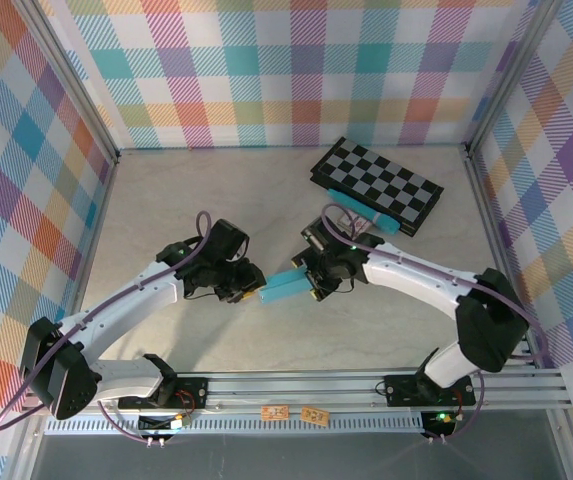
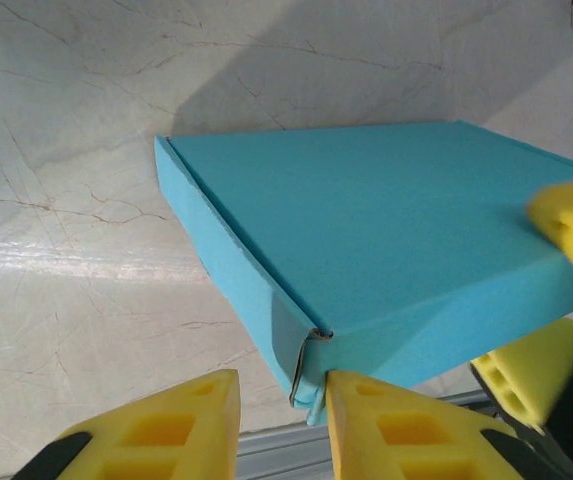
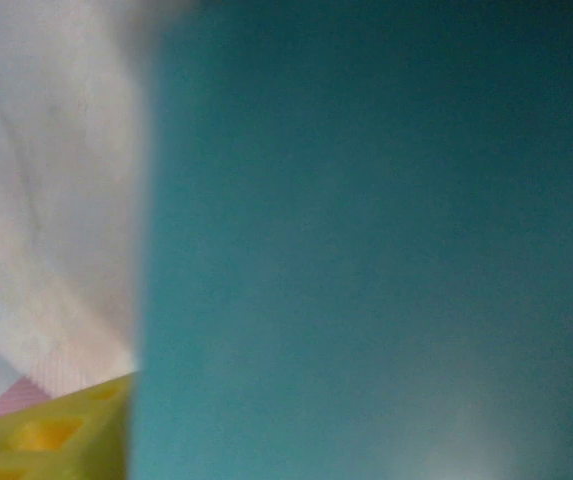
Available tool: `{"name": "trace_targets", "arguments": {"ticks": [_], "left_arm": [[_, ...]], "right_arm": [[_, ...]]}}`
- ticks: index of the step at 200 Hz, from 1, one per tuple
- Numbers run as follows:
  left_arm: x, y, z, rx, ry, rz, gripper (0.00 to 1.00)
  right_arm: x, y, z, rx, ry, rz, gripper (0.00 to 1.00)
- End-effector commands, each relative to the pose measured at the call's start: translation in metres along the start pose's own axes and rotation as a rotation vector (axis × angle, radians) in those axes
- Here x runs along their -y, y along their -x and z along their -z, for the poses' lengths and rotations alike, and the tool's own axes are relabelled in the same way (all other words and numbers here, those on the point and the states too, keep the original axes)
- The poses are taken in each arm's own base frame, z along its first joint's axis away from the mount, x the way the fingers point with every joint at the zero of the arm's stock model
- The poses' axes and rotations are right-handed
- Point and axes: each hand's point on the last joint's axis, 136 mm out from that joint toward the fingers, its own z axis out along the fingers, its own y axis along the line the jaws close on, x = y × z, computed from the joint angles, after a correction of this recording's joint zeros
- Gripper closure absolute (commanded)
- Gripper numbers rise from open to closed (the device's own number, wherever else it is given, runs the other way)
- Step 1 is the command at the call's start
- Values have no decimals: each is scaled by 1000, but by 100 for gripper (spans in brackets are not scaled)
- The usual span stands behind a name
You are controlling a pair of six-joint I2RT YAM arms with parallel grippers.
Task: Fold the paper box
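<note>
The paper box (image 1: 284, 287) is a teal-blue flat rectangular box, held above the table between both arms. In the left wrist view the box (image 2: 386, 230) is closed, and one corner with a loose tab dips between my left gripper (image 2: 281, 410). That gripper's yellow fingers stand apart, the tab resting against the right one. My left gripper (image 1: 250, 284) is at the box's left end. My right gripper (image 1: 312, 282) is closing on the right end, with its yellow fingers (image 2: 571, 228) above and below the box. Blurred teal box (image 3: 366, 250) hides most of the right wrist view beside one finger (image 3: 56, 435).
A black-and-grey checkerboard (image 1: 378, 183) lies at the back right with a slim teal tube-like object (image 1: 364, 211) on its near edge. Plaid walls enclose the table (image 1: 186, 200). A metal rail (image 1: 306, 385) runs along the near edge.
</note>
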Motion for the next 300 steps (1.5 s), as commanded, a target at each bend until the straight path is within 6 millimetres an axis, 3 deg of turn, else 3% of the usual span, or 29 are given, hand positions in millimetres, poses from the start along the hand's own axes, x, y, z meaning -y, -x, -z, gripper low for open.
{"name": "trace_targets", "arguments": {"ticks": [1,27,55,66,95,161,189,195,207,218,229,245,257,274,280,283,285,300], "left_arm": [[-17,-9,-3,-30,68,23,68],[6,1,22,31,-24,24,61],[26,15,50,88,-98,36,59],[28,21,58,111,-112,40,59],[14,29,65,135,-105,69,58],[-15,44,75,185,-92,122,58],[-29,46,75,194,-77,151,58],[-31,47,77,200,-75,153,58],[-35,49,80,213,-69,155,58],[-36,50,82,225,-63,154,58],[-37,53,84,241,-58,154,58],[-38,58,88,274,-53,152,57],[-40,63,91,304,-46,153,55],[-40,71,101,359,-35,126,53],[-40,75,107,389,-26,104,39],[-39,77,110,404,-24,90,11],[-39,78,112,415,-22,81,3],[-38,87,129,507,-17,13,0]], "right_arm": [[1,1,-6,-15,6,-19,42],[5,11,-13,-6,57,-7,57],[0,24,-27,-1,200,29,63],[7,29,-38,-2,219,30,63],[-18,37,-54,-5,373,78,64],[-74,41,-121,-68,487,74,53],[-68,33,-133,-117,307,58,34],[-63,32,-129,-118,257,51,31],[-30,33,-119,-100,57,-2,25],[0,38,-99,-53,-100,-46,22],[14,44,-74,-5,-171,-48,15],[19,50,-41,40,-202,-1,0],[18,55,-18,58,-202,51,1],[2,68,22,107,-126,207,1],[-6,76,38,146,-81,282,1],[-8,80,46,166,-60,326,1],[-10,82,52,180,-48,349,1],[-16,101,98,314,17,554,1]]}}
